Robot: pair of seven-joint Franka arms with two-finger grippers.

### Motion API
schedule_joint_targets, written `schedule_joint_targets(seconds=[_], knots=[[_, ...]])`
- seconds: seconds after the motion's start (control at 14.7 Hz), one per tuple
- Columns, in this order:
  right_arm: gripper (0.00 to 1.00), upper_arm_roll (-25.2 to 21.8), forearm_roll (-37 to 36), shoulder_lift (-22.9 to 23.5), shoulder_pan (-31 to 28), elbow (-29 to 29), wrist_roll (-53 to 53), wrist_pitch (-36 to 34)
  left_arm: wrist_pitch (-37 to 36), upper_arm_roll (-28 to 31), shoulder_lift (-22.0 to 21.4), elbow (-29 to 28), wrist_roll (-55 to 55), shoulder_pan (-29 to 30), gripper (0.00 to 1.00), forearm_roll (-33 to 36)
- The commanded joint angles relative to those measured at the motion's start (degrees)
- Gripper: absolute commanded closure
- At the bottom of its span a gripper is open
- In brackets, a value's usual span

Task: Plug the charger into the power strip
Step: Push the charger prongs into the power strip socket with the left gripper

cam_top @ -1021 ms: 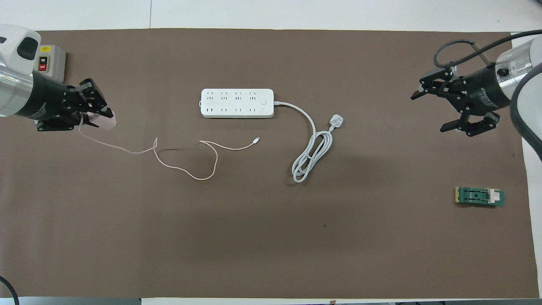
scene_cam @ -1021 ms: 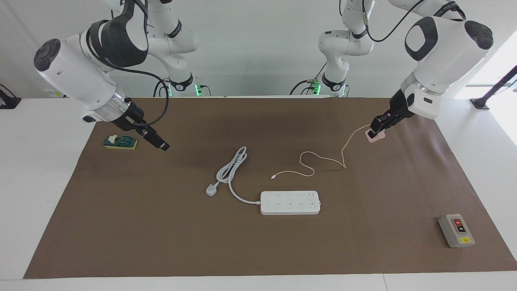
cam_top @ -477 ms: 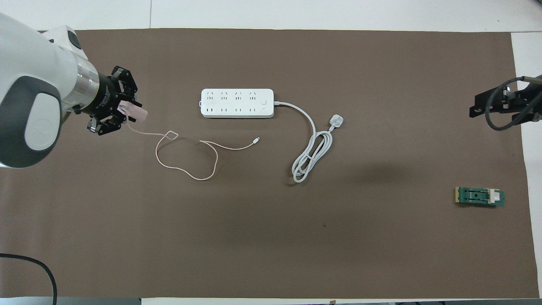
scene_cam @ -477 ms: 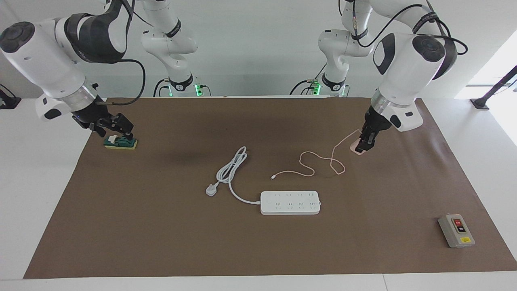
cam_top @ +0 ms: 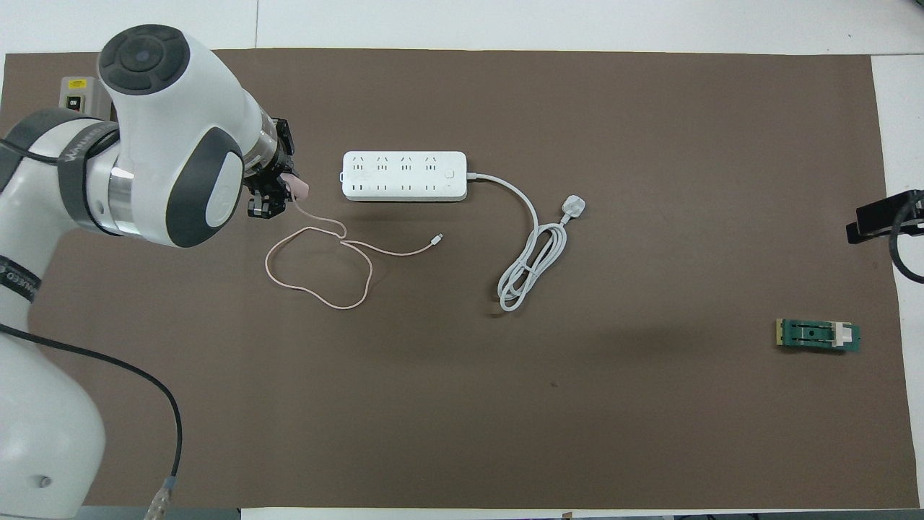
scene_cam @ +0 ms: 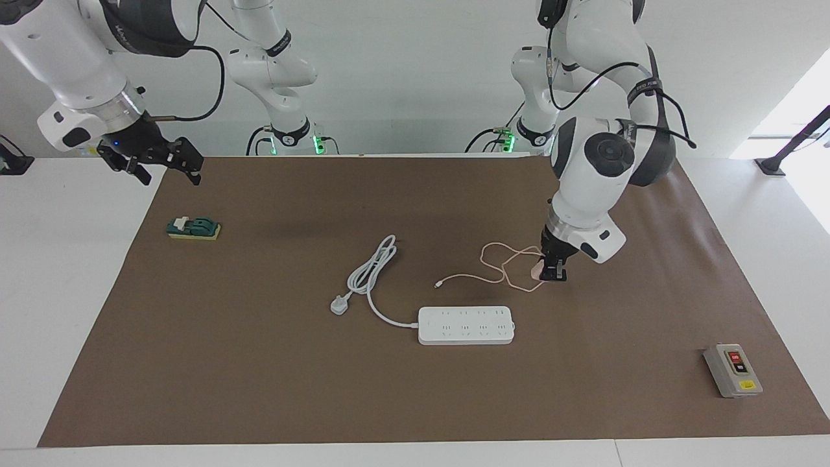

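Note:
My left gripper (scene_cam: 552, 275) is shut on the pale-pink charger (scene_cam: 537, 272) and holds it low over the brown mat, off the power strip's corner toward the left arm's end. In the overhead view the charger (cam_top: 301, 190) pokes out of the left gripper (cam_top: 276, 192). Its thin pink cable (cam_top: 317, 289) lies in loops on the mat and ends in a white connector (cam_top: 437, 237). The white power strip (scene_cam: 465, 325) lies flat mid-table with its sockets (cam_top: 393, 175) facing up. My right gripper (scene_cam: 166, 166) hangs open and holds nothing, raised over the mat's edge at the right arm's end.
The strip's thick white cord (cam_top: 530, 267) is coiled beside it and ends in a three-pin plug (cam_top: 574, 208). A green block (scene_cam: 193, 228) sits at the right arm's end. A grey box with red and black buttons (scene_cam: 733, 370) stands at the left arm's end.
My left gripper carried the charger from the left arm's end in toward the power strip, and the cable bunched into loops. My right gripper rose and moved out to the mat's edge.

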Motion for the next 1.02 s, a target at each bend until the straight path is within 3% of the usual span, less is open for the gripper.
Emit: schedule_joint_targets(seconds=[0.0,0.41,0.95], knots=[[0.00,0.75,-1.56,-4.00,-1.49,-4.90,-2.65,0.61,-0.16,1.24,5.31,6.74,-4.14,-1.96,1.00,1.33],[0.00,1.45,-4.99,-4.19,-1.32,-5.71,-2.92,5.44,-0.25,1.24,11.37,11.07,-9.67,-3.36,1.00,1.33],[0.00,1.45,-3.85,-4.71,-1.49,-5.26,-2.22,4.04,0.19,1.24,14.63,12.12,-17.94,-5.38,1.00,1.24]])
